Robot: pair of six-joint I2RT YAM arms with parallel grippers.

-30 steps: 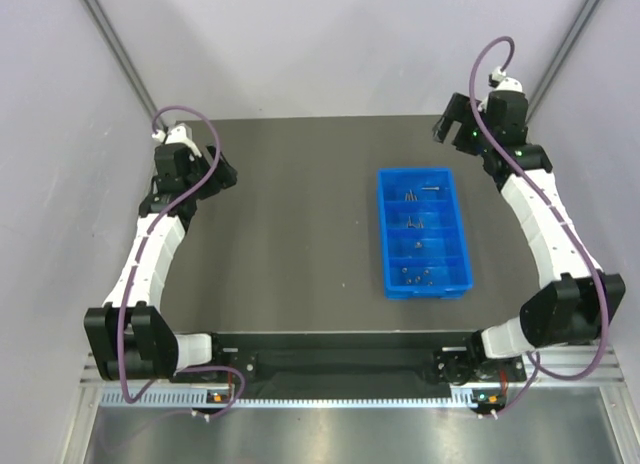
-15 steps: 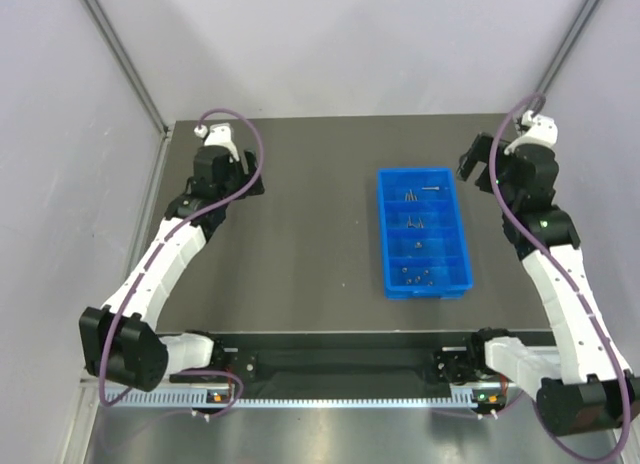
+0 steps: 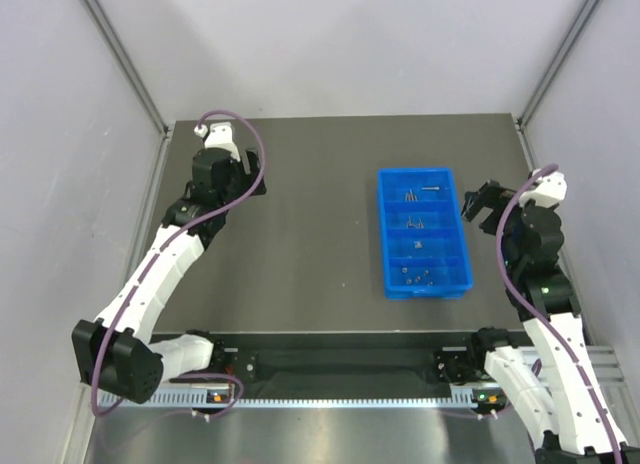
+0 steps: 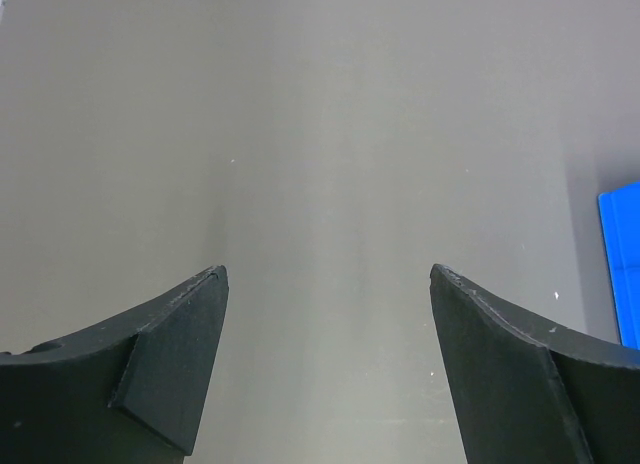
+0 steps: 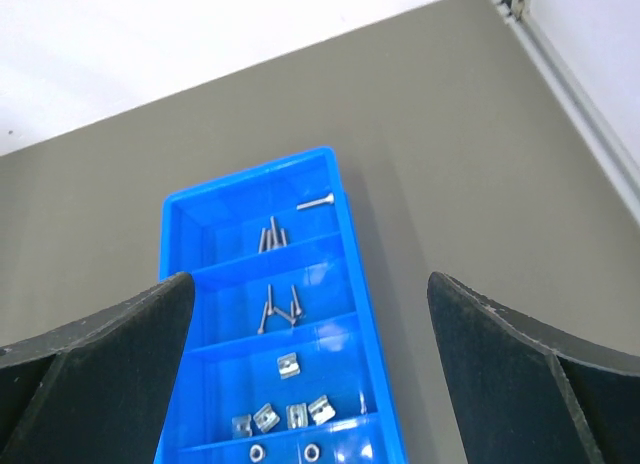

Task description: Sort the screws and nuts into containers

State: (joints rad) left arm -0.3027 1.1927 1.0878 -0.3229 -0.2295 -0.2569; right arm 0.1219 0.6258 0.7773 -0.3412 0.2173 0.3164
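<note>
Blue containers (image 5: 250, 177) cropped in right wrist view; left tool (image 4: 326, 282), right tool (image 5: 308, 279) gape wide.

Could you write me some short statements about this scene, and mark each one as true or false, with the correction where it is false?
1. The left gripper and the right gripper are both open and hold nothing. True.
2. The blue tray lies on the left half of the table. False: it lies right of the middle, close to the right gripper.
3. The screws lie in the tray's far compartments. True.
4. The nuts share a compartment with the screws. False: they lie in nearer compartments of their own.
</note>
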